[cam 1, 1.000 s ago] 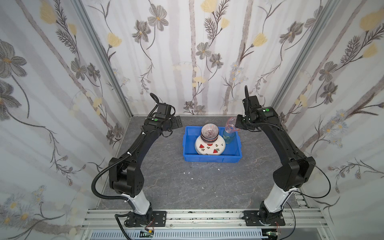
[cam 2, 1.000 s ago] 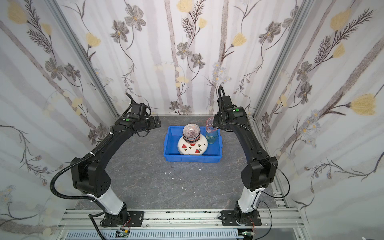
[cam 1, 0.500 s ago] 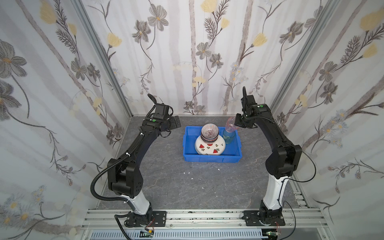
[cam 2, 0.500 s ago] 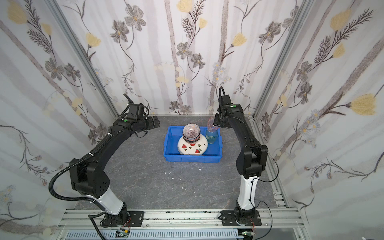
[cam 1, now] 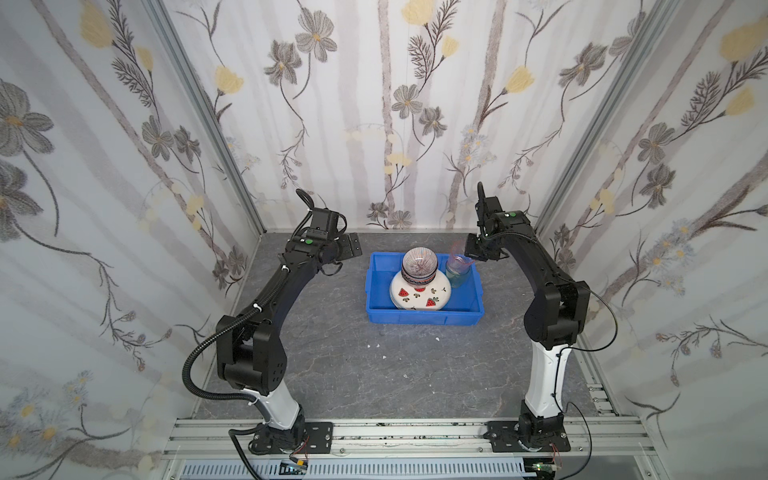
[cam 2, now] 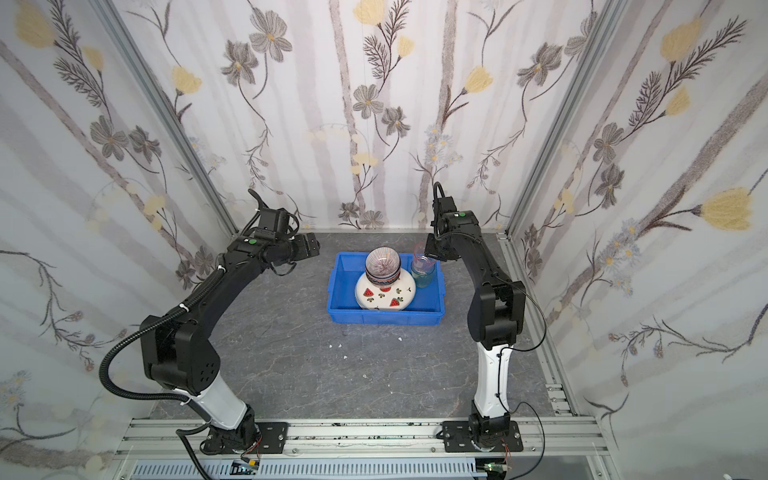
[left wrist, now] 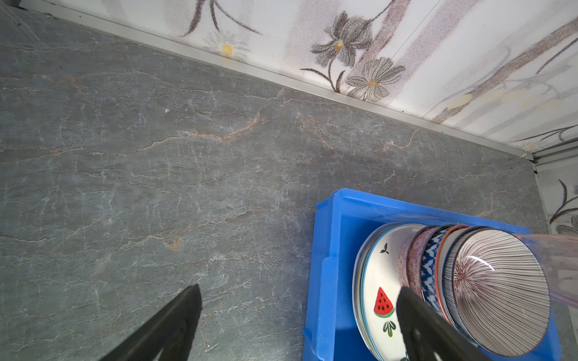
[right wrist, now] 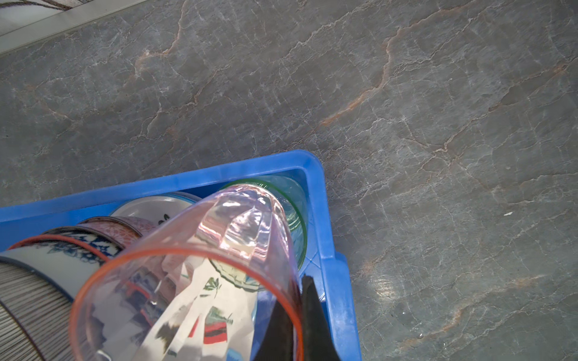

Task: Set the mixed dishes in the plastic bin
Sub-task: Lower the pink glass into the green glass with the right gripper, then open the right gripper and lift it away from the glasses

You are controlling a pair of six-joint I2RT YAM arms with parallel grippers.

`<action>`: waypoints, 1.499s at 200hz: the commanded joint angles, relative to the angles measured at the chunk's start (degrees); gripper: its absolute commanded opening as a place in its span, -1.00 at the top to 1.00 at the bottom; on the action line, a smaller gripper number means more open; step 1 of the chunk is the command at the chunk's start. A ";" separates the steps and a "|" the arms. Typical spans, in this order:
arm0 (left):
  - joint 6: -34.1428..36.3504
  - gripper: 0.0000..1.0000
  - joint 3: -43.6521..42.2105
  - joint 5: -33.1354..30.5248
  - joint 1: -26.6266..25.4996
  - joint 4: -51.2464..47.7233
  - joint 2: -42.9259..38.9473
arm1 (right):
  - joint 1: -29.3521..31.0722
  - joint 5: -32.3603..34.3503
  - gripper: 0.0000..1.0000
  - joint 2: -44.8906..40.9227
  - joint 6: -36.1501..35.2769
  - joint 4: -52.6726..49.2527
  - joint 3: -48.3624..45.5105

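Tool pinches rim of pink cup; it nests in green cup inside blue bin.

Robot lab test cell, not a home. The enclosure is formed by white flower-printed wall panels framed in bare aluminium corner posts. A black-and-white left robot arm and a matching right robot arm are bolted to a slotted aluminium rail at the edge of a grey stone-look tabletop. A black corrugated cable hose and a slotted cable duct are left exposed.
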 commanded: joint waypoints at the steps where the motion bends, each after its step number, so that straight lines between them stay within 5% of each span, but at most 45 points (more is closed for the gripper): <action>1: 0.41 -1.00 -0.11 -0.61 0.09 0.94 0.15 | -0.22 2.06 1.00 0.78 -0.26 0.88 0.55; 160: 0.32 -1.00 -0.20 -0.59 0.01 0.94 0.26 | -0.15 3.60 1.00 4.51 -0.35 1.87 0.59; 300: -0.03 -1.00 -0.11 0.07 1.32 0.94 -0.54 | -0.15 4.78 0.48 1.66 -0.09 1.52 0.52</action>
